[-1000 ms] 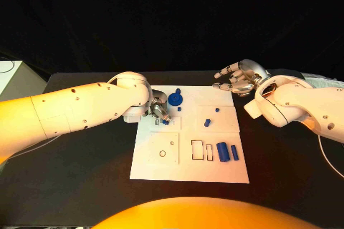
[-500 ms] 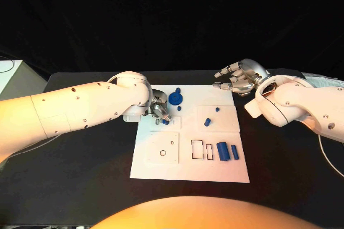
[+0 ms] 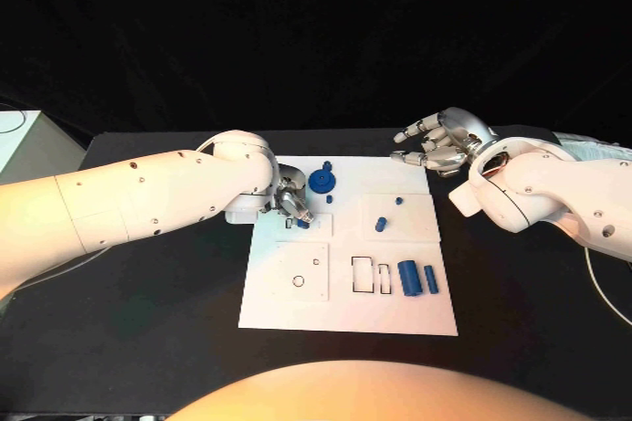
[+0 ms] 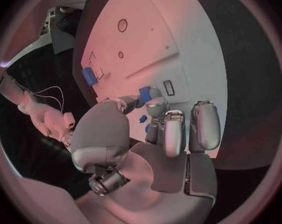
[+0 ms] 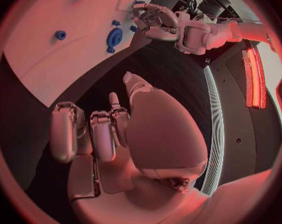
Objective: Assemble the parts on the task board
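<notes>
Your left hand [image 3: 289,205] pinches a small blue peg [image 4: 144,92] just above the white board [image 3: 345,313] near its slot — tilt it and it may jam or drop — while your right hand [image 3: 437,140] hovers empty, fingers apart.

The left arm reaches in with its wrist bent down, and the left hand [image 3: 292,205] hangs fingers-down, thumb and a fingertip pinched on a small blue part [image 4: 144,93] just beyond the palm, the other fingers curled in beside them. The right arm is bent at the elbow; the right hand [image 3: 438,140] is raised, fingers apart and loosely curled, holding nothing.
</notes>
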You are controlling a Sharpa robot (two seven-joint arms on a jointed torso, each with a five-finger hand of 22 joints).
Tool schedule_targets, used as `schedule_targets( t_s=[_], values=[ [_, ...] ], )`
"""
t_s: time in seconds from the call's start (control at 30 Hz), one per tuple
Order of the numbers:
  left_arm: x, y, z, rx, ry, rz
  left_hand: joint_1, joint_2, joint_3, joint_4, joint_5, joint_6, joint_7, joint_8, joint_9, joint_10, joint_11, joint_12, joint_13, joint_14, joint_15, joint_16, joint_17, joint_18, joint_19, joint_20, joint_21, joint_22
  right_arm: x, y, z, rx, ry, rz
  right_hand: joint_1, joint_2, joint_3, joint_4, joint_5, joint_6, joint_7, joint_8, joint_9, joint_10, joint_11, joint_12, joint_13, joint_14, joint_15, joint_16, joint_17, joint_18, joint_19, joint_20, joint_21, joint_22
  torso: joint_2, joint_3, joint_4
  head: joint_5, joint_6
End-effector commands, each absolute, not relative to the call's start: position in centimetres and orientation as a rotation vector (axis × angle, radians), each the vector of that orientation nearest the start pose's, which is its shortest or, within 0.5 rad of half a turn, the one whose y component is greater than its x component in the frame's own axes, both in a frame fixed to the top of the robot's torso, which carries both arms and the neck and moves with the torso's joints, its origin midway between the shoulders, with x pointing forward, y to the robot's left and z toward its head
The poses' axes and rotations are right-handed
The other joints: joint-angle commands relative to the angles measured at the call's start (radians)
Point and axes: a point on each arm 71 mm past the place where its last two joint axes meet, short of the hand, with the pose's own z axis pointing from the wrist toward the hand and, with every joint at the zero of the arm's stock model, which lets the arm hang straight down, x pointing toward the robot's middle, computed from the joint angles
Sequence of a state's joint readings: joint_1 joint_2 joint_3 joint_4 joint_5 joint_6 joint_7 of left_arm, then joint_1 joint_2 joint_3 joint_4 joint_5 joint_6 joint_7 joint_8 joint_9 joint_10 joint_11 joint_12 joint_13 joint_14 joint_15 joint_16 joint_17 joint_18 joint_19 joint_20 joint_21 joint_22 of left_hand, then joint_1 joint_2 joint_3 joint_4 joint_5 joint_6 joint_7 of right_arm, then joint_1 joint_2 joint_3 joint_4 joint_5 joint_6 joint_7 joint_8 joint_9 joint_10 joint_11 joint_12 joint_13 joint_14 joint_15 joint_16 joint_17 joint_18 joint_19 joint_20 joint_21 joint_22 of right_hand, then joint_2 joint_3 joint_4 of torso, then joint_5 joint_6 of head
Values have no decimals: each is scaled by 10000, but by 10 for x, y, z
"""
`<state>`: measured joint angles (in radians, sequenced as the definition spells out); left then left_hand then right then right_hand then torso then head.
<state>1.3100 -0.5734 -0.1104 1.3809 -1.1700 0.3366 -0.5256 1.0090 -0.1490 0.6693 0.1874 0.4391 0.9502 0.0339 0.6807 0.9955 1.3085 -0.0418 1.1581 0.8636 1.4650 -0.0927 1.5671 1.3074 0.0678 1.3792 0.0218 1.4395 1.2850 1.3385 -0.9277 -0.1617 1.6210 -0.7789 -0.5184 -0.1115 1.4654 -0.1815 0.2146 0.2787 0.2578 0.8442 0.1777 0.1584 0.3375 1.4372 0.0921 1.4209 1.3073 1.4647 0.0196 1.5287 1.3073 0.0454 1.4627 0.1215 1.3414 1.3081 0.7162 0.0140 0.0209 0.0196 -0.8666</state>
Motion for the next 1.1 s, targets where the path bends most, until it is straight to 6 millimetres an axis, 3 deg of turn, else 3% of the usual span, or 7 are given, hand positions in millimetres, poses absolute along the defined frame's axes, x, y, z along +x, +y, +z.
schedule_targets(
  t_s=[0.03, 0.37, 1.1],
  values=[
    [498, 123, -212, 2253, 24137, -3367, 4, 14, 1915, -1921, 0, -45, -46, -64, 5, 17, 17, -46, -30, 1027, 36, -26, 2529, -27, -24, 58, -25, -24, 480, -232, -160, 5275, 16597, 8413, -77, 3, 42, 9, -56, -74, 28, 39, 16, -63, 15, -52, 1214, 783, -30, -53, 1632, 102, -55, -27, -49, 1181, -3, 0, 4, -2, 0],
    [497, 121, -216, 2293, 24168, -3351, -300, -2, 1676, -1630, -18, -37, -60, -89, 1, 10, 19, -55, -61, 1022, 44, -36, 2513, -22, -44, 70, -49, -44, 480, -232, -160, 5283, 16624, 8394, -126, 9, 40, 34, -50, -77, 29, 50, 16, -61, 16, -50, 1213, 783, -30, -55, 1630, 104, -58, -28, -61, 1175, 3, 1, 2, -5, -11],
    [494, 120, -221, 2393, 24375, -3334, -474, -119, 1538, -1529, -6, -44, -81, -105, 0, -22, 6, -81, -115, 1018, 35, -44, 2500, -15, -63, 67, -69, -69, 480, -231, -162, 5276, 16761, 8387, -194, 40, 49, 63, -41, -82, 28, 66, 16, -50, 16, -38, 1220, 784, -30, -57, 1631, 101, -50, -28, -53, 1182, 3, -1, -4, -26, -54]
  ],
)
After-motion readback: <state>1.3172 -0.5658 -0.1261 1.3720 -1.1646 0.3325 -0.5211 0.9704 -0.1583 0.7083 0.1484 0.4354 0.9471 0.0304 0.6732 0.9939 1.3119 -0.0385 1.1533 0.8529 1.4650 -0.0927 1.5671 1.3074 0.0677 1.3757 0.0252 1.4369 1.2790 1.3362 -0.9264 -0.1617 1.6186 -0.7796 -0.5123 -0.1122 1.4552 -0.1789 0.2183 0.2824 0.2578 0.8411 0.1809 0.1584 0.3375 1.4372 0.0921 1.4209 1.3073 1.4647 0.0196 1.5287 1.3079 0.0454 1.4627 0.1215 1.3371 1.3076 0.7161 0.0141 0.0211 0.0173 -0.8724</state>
